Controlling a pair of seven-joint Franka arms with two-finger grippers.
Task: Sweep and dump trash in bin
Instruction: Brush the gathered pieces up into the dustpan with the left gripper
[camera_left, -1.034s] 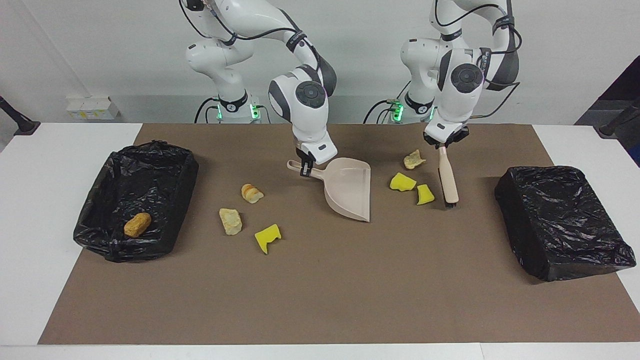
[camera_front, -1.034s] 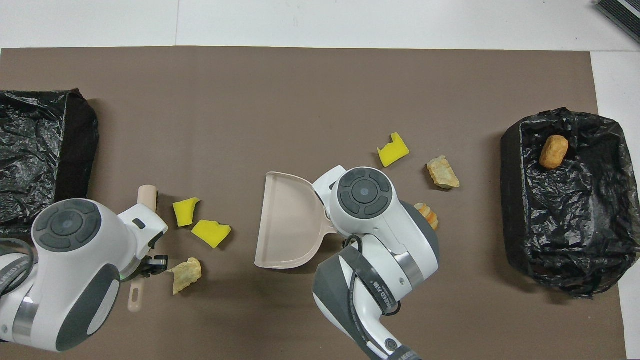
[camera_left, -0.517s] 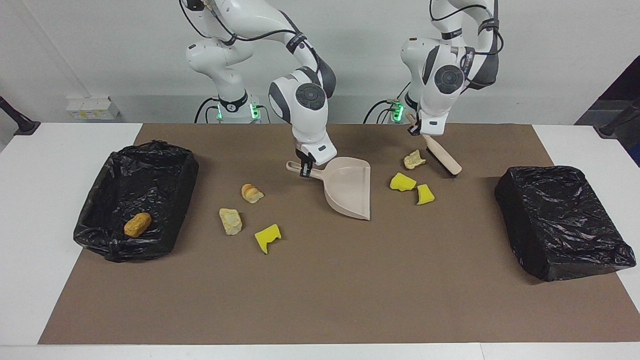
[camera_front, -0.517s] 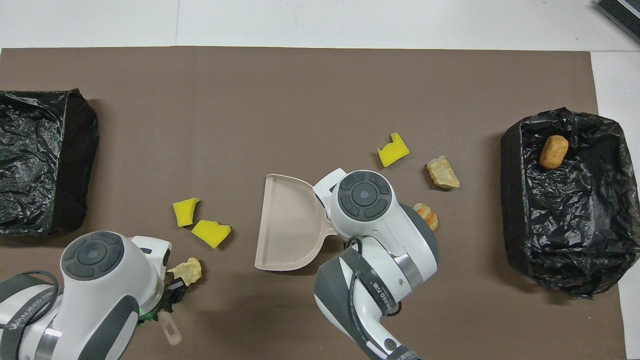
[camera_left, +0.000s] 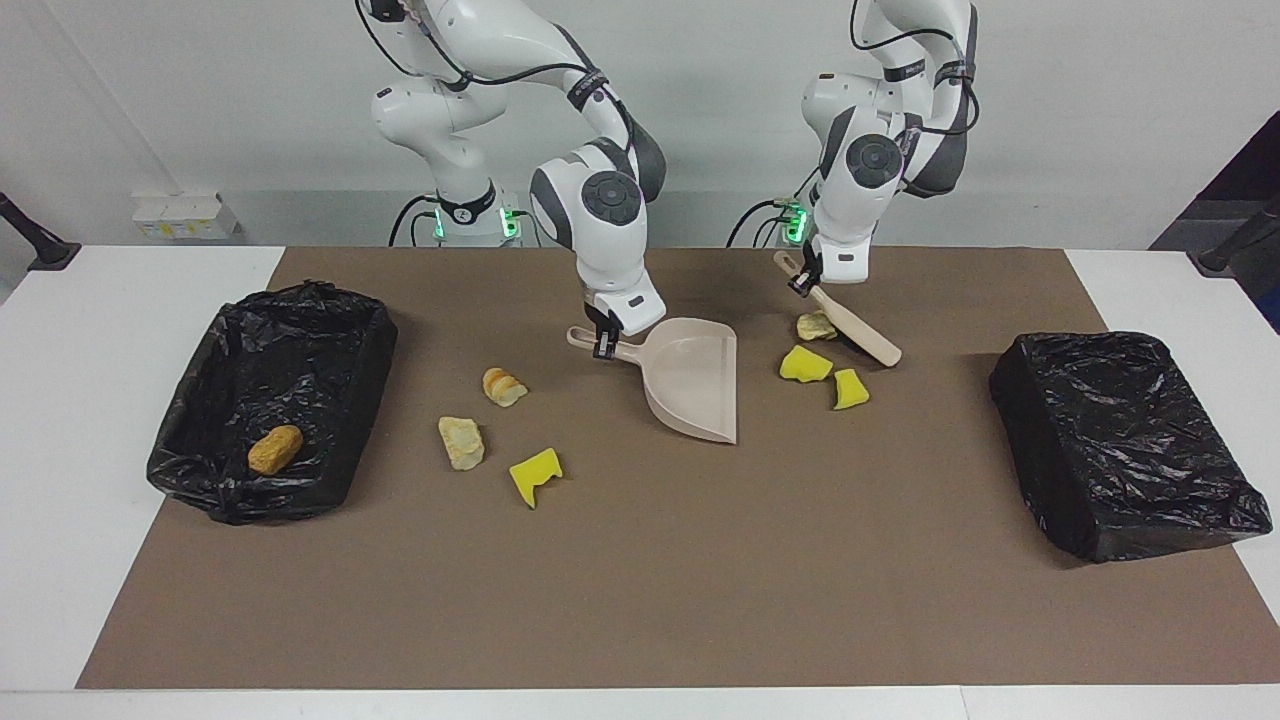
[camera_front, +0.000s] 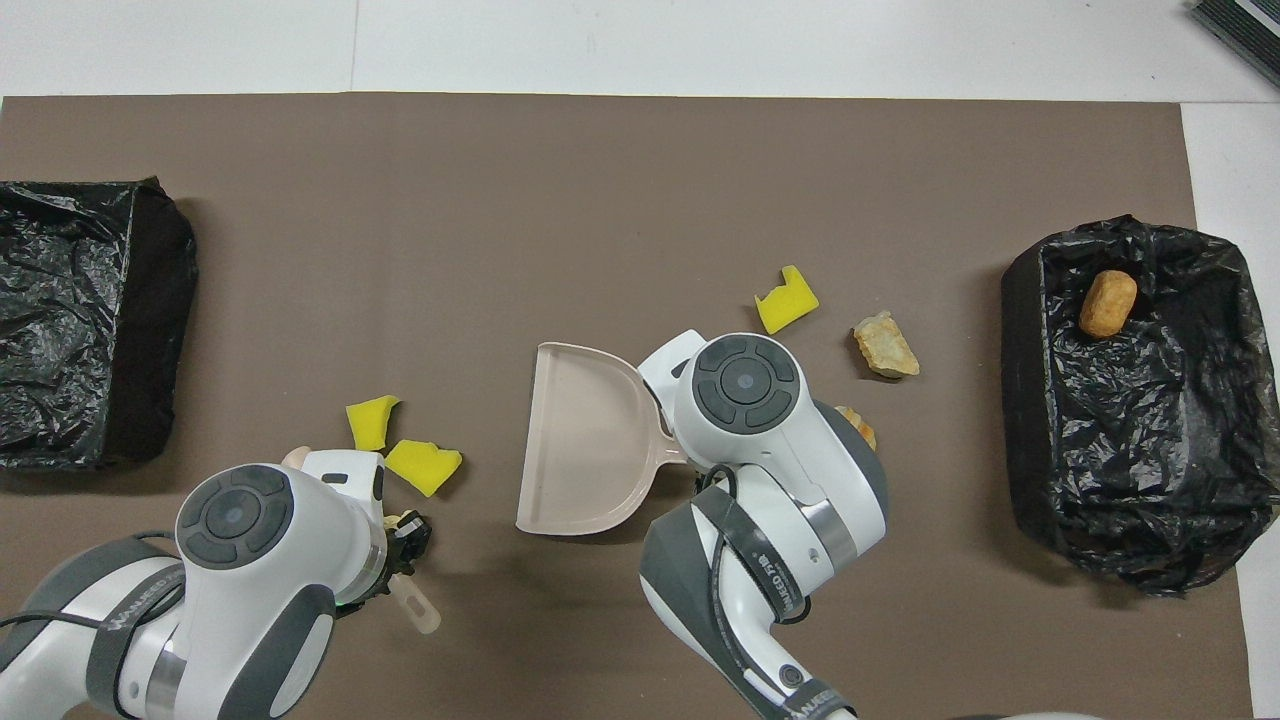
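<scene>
While six lumps of trash lie loose on the mat, only one orange-brown piece (camera_left: 274, 449) sits in the open bin (camera_left: 370, 345) at the left of the facing view. Right of centre, two yellow chunks (camera_left: 804, 364) (camera_left: 850, 389) and a pale piece (camera_left: 815, 325) lie between the dustpan (camera_left: 690, 380) and the brush (camera_left: 848, 322); left of centre lie a bread-like lump (camera_left: 503, 386), a beige lump (camera_left: 461, 441) and a yellow chunk (camera_left: 535, 475). The left gripper (camera_left: 803, 278) is clenched on the brush handle, bristles just beside the pale piece; the right gripper (camera_left: 601, 343) grasps the dustpan handle, its mouth turned toward the chunks. A stroke at the wrong angle could, I judge, flick the light chunks past the pan's lip or under it if the lip is not flat on the mat. A second black bin (camera_left: 1125, 440) sits at the right. The three lumps left of centre lie at the pan's back, so it must turn for them.
</scene>
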